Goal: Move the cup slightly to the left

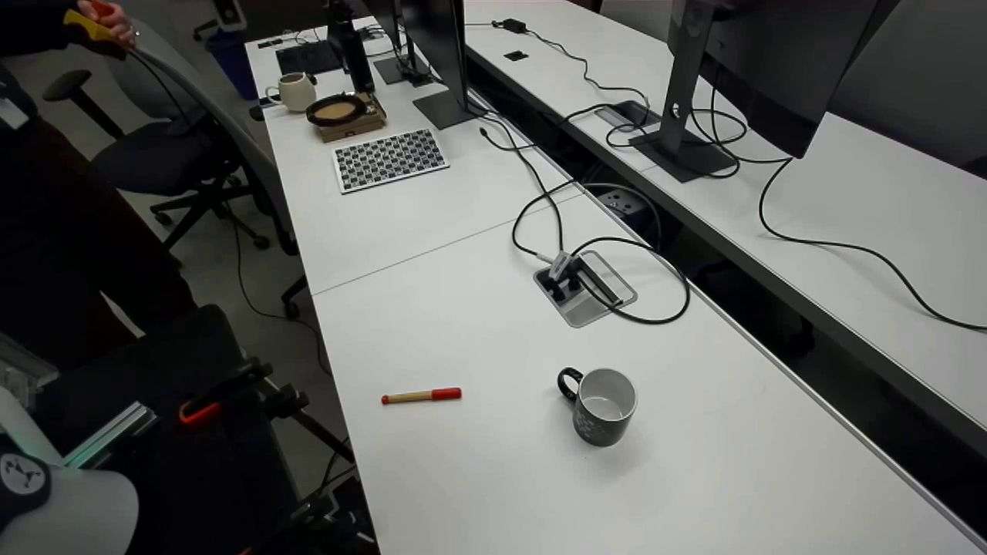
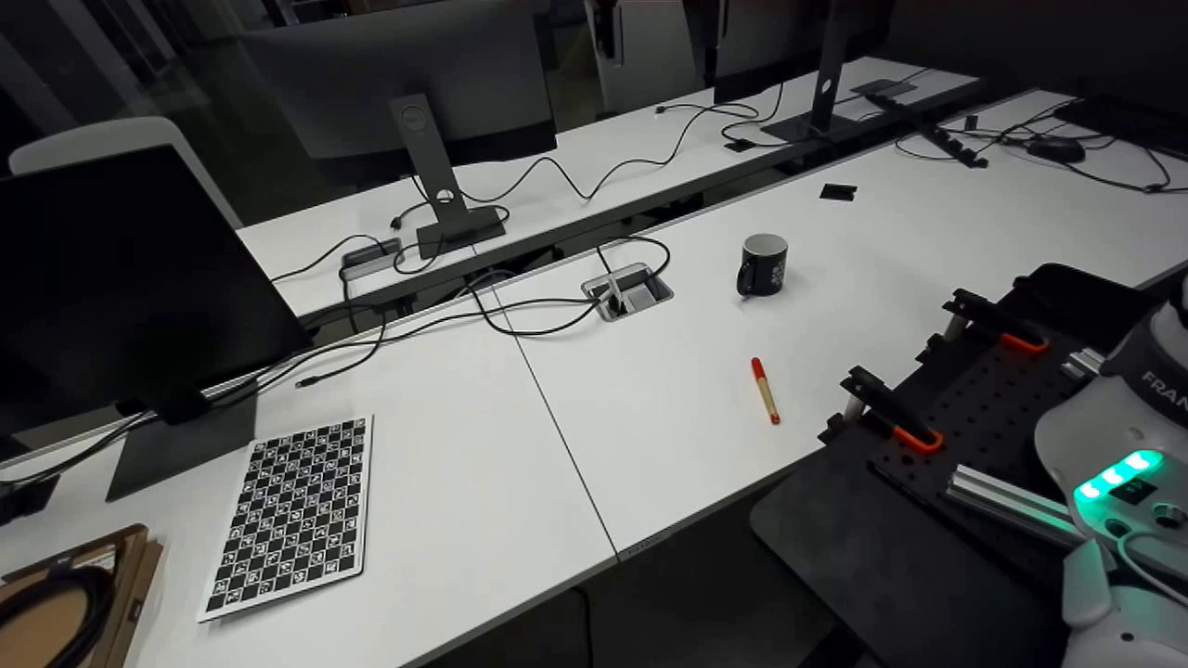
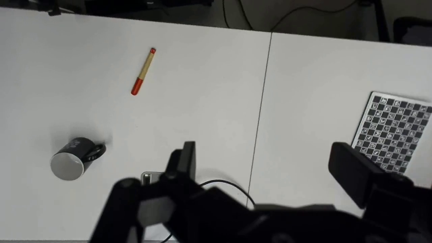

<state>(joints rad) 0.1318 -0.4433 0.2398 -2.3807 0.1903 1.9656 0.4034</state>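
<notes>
Fingers [image 3: 351,172] spread wide, grasping nothing, hang lower-right of the pen [image 3: 143,71] in my wrist view; the cup [image 3: 76,155] stands upright, lower-left of it, handle toward them, so I'd likely travel left past the pen.

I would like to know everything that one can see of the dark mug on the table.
The mug is dark outside and pale grey inside, with a dark loop handle and a pale print on its wall. It looks like ceramic. It stands upright on the white table, apart from the red-and-tan pen. No contents show, and only the table touches it.
</notes>
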